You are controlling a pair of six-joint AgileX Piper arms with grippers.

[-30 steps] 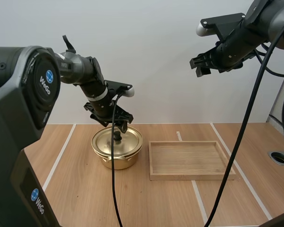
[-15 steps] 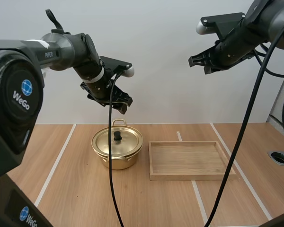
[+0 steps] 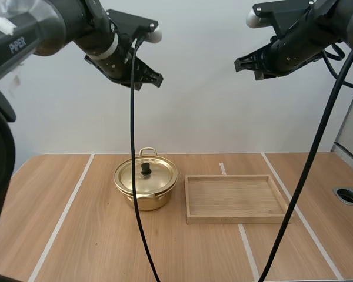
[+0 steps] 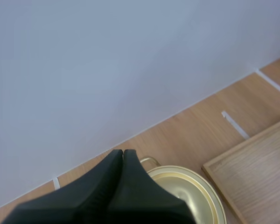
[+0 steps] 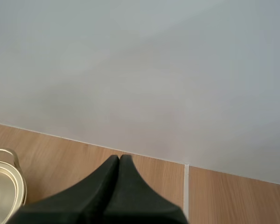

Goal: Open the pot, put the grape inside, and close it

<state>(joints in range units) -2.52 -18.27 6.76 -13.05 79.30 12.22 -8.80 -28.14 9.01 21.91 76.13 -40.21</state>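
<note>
My left end effector [image 3: 153, 80] hangs high above the worktop [image 3: 88, 235], its fingers pressed together on nothing. The pot [image 3: 145, 197] sits well below it at the left of the worktop, lid [image 3: 147, 176] on. My right end effector [image 3: 242, 64], likewise closed and empty, hangs high above the tray [image 3: 235, 218], which lies just right of the pot.

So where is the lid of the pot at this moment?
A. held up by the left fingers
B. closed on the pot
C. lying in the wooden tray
B: the lid sits on the pot with its black knob up, while the left fingers are shut on nothing, high above it.
</note>
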